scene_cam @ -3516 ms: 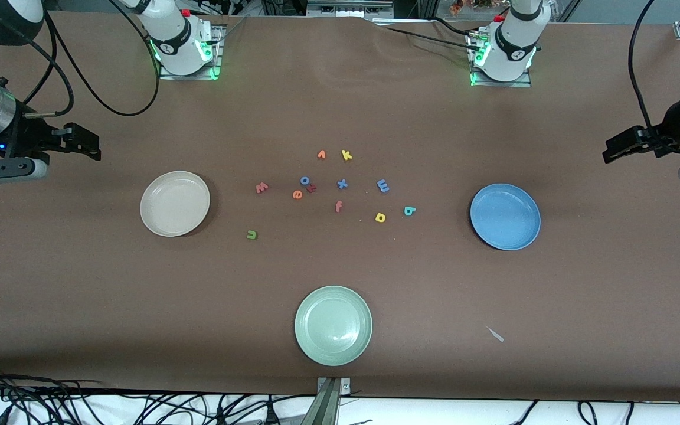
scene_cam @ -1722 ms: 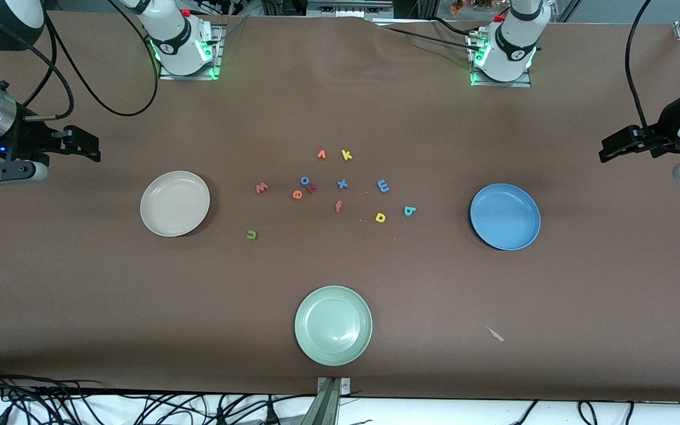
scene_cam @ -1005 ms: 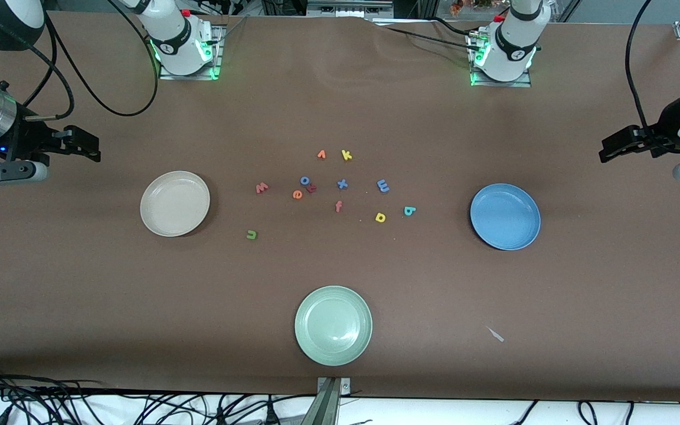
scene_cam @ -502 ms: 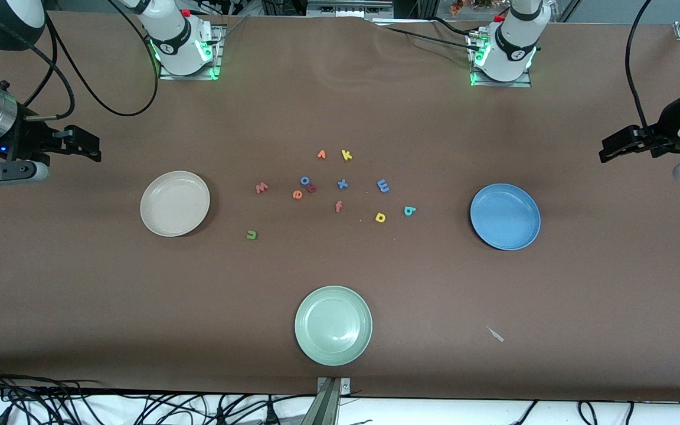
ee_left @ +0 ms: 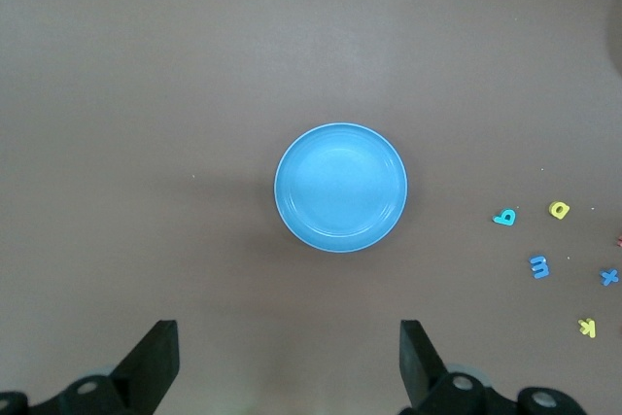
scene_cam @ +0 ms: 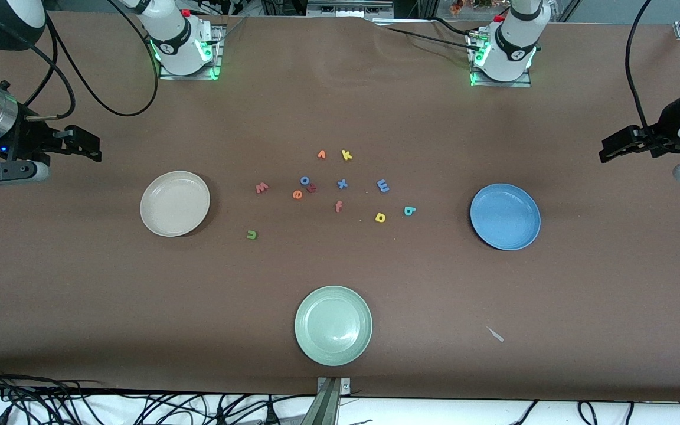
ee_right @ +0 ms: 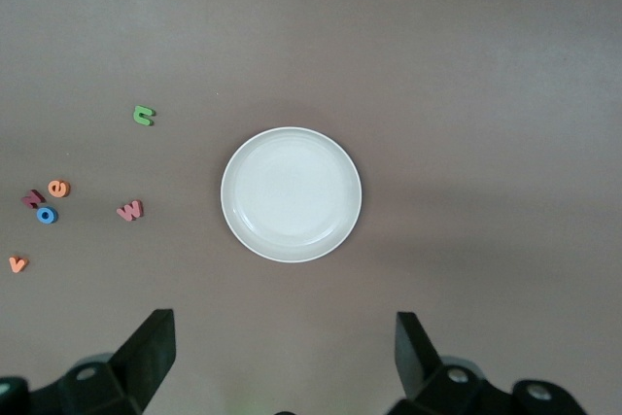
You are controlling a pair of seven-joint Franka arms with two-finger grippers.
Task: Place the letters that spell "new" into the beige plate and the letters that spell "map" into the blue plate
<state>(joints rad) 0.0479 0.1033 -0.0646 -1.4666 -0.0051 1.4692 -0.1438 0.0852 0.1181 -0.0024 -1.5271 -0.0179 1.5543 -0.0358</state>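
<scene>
Two claws hang wide open and empty over the ends of the brown surface [scene_cam: 340, 94] as we look on: the left claw [ee_left: 289, 366] above the stretch beside the blue plate [scene_cam: 505, 216], the right claw [ee_right: 282, 362] above the stretch beside the beige plate [scene_cam: 175, 203]. Both arms wait.

We count twelve foam letters lying loose between the two plates, none on any plate. Toward the beige plate sit the salmon w [scene_cam: 261, 188], the orange e [scene_cam: 297, 194] and, nearer the front camera, the green n [scene_cam: 251, 235]. Toward the blue plate sit the blue m [scene_cam: 383, 186], the teal b [scene_cam: 409, 211] and the yellow p [scene_cam: 380, 218].

Among them we see a blue o [scene_cam: 304, 180] just beside a dark red z [scene_cam: 311, 188], which touches or nearly touches the e. A blue x [scene_cam: 342, 183] and a salmon f [scene_cam: 338, 206] lie mid-cluster, with an orange v [scene_cam: 321, 154] and a yellow k [scene_cam: 346, 155] farthest from the front camera.

A pale green plate [scene_cam: 333, 325] sits alone near the front edge, and a small pale scrap [scene_cam: 496, 334] lies toward the left arm's end.
</scene>
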